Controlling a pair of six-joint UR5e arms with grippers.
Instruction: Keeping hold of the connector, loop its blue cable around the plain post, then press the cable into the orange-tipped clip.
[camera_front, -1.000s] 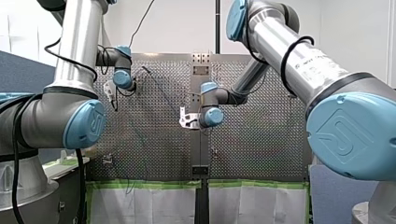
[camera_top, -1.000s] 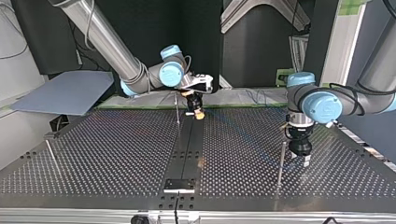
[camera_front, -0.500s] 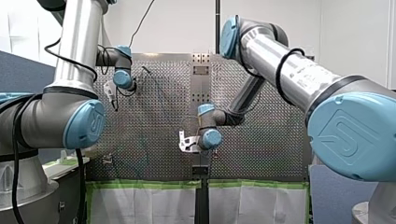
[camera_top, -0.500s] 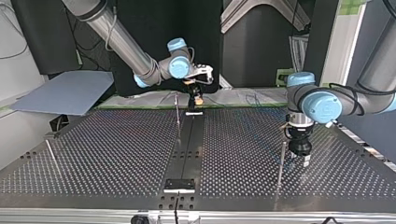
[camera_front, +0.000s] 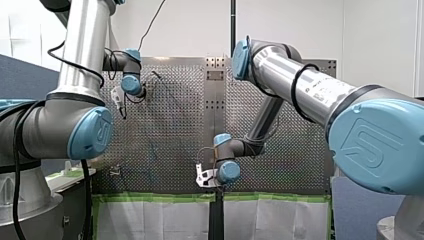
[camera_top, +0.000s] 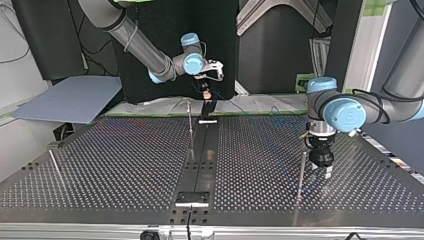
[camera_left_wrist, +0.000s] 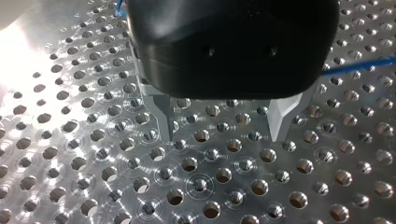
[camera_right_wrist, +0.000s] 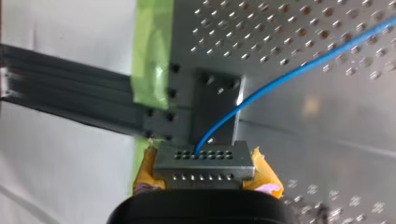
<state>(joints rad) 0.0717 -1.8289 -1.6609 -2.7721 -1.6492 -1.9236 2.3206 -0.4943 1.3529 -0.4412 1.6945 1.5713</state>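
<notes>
My right gripper (camera_right_wrist: 205, 171) is shut on a grey metal connector (camera_right_wrist: 204, 162), with yellow pads on both of its sides. A blue cable (camera_right_wrist: 289, 70) leaves the connector and runs away over the perforated plate. In the top view this gripper (camera_top: 205, 94) hangs above the table's far edge, just behind a thin plain post (camera_top: 190, 122). My left gripper (camera_left_wrist: 222, 128) is open a little above the plate, with nothing between its metal fingers (camera_left_wrist: 164, 119). It (camera_top: 323, 167) stands beside another thin post (camera_top: 301, 175). I cannot make out an orange-tipped clip.
A black mounting block (camera_right_wrist: 215, 105) and green tape (camera_right_wrist: 152, 56) mark the table edge below the connector. A third post (camera_top: 56, 166) stands at the top view's left. A dark plate (camera_top: 191, 198) sits at the near edge of the table's centre strip.
My right arm has carried the connector to the table's far edge in the top view. My left arm has not moved.
</notes>
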